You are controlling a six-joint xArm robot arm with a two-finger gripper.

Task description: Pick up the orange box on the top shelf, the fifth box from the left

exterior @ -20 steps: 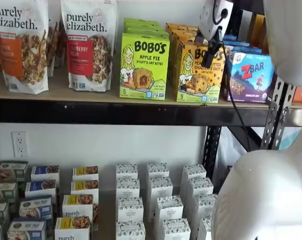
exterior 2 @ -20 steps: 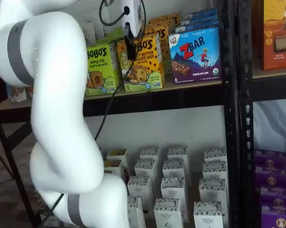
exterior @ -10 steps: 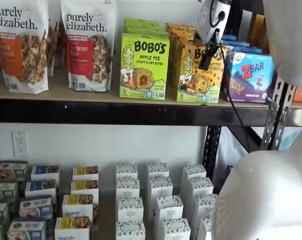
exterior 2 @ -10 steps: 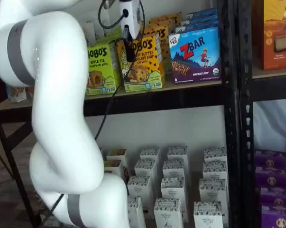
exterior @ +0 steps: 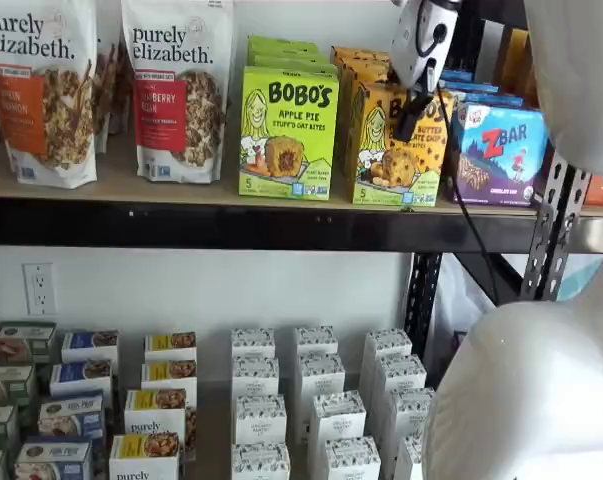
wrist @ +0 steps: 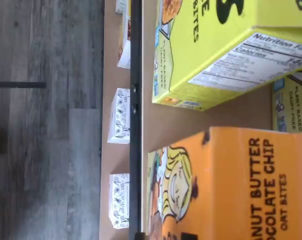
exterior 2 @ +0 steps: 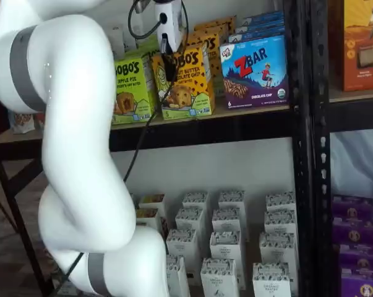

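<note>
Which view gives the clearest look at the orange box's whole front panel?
A shelf view shows the orange box nearly head-on, with only the end effector crossing its upper front. In the other one it is angled. The wrist view catches only part of it, turned sideways.

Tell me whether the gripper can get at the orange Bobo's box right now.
Probably yes: the gripper hangs just before the orange Bobo's box, which stands at the top shelf front edge with nothing between them.
</note>
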